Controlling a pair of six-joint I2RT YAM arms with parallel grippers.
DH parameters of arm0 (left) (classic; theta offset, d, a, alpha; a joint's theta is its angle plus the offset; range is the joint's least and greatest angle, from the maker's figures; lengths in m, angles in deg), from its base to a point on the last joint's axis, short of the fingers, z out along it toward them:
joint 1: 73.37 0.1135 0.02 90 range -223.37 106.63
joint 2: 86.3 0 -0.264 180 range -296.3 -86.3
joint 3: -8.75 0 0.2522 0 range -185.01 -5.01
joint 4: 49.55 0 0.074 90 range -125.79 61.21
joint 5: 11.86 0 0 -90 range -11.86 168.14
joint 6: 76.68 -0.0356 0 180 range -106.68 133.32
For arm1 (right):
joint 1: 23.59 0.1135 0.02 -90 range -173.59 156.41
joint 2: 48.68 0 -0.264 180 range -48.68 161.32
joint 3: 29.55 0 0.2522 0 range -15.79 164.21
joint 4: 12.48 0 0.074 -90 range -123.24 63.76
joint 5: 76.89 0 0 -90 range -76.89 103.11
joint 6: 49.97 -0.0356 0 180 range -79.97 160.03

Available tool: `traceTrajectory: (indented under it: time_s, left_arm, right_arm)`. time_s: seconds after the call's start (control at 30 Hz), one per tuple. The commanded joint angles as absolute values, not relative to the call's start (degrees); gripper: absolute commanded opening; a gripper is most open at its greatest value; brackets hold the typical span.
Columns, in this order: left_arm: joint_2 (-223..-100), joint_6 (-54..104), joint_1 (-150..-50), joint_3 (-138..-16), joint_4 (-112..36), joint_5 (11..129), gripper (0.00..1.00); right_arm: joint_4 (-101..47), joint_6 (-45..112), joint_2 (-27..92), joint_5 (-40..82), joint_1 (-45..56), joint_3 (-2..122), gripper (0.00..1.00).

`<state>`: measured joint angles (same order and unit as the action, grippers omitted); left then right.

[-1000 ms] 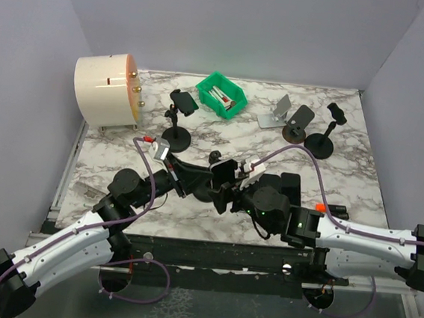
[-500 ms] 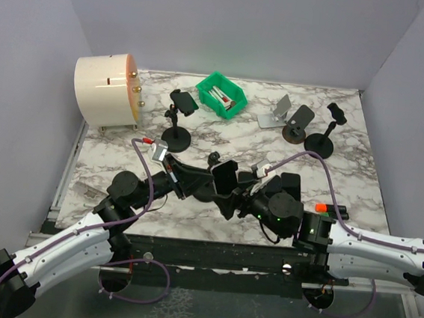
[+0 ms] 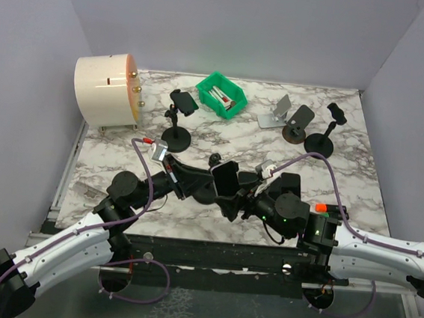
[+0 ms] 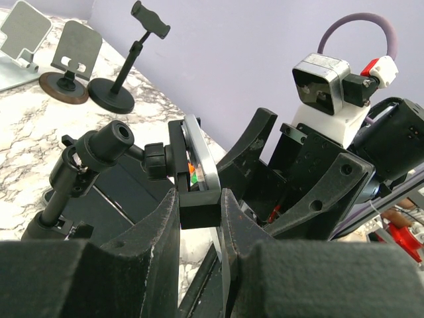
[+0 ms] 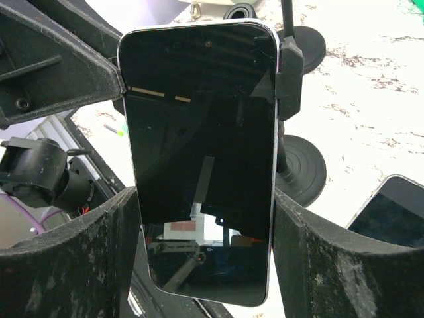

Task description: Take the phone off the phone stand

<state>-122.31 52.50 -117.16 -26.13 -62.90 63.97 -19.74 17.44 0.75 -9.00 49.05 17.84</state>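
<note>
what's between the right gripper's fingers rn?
The phone, gripped by the stand's clamp, sits between the fingers, one beside each long edge; right wrist view shows it.

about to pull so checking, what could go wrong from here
1. The glossy black phone sits clamped in the black phone stand. The right gripper only flanks its lower half, so it could slip and drop.
2. The left gripper pinches just the stand's clamp, so a hard pull may twist or tip the stand.
</note>
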Motion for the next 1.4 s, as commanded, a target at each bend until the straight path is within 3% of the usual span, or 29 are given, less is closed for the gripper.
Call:
traceTrajectory:
  time_s: [0.0,0.07,0.23,0.37,0.7,0.9,1.03,1.1,1.2,1.37]
  left_arm:
    - [-122.51,51.58,-116.52,-26.57,-63.74,64.45,0.05]
    - [-122.44,51.55,-116.53,-26.65,-63.74,64.12,0.15]
    - [-121.81,51.16,-116.52,-26.75,-63.74,63.42,0.51]
    - [-121.07,50.9,-116.52,-27.04,-63.65,63.49,0.64]
    - [-119.55,47.21,-116.57,-27.68,-59.1,62.73,0.71]
    - [-120.81,48.03,-116.52,-27.74,-58.99,60.84,0.51]
    - [-121.09,48.21,-116.52,-28.12,-58.99,61.59,0.47]
    - [-120.39,48.21,-116.52,-28.04,-58.99,62.65,0.51]
    - [-118.37,47.85,-116.52,-28.07,-58.72,63.86,0.66]
    - [-116.19,45.97,-116.52,-30.78,-55.31,65.01,0.74]
  right_arm:
    - [-21.03,15.33,0.16,-6.96,49.0,18.09,0.0]
    - [-20.95,14.96,0.8,-7.25,49.0,18.21,0.0]
    - [-20.53,14.81,1.65,-8.0,49.0,18.48,0.0]
    - [-20.73,14.74,1.98,-7.9,49.0,19.0,0.0]
    - [-19.53,13.42,-1.39,-5.8,49.0,17.88,0.0]
    - [-19.31,13.24,-1.75,-5.38,49.0,17.45,0.0]
    - [-18.71,12.97,-2.15,-5.17,49.0,16.93,0.0]
    - [-18.38,12.96,-3.04,-4.88,49.0,16.67,0.0]
    - [-18.25,13.24,-4.66,-4.28,49.0,16.89,0.0]
    - [-18.07,15.74,-7.77,-0.01,49.0,18.42,0.0]
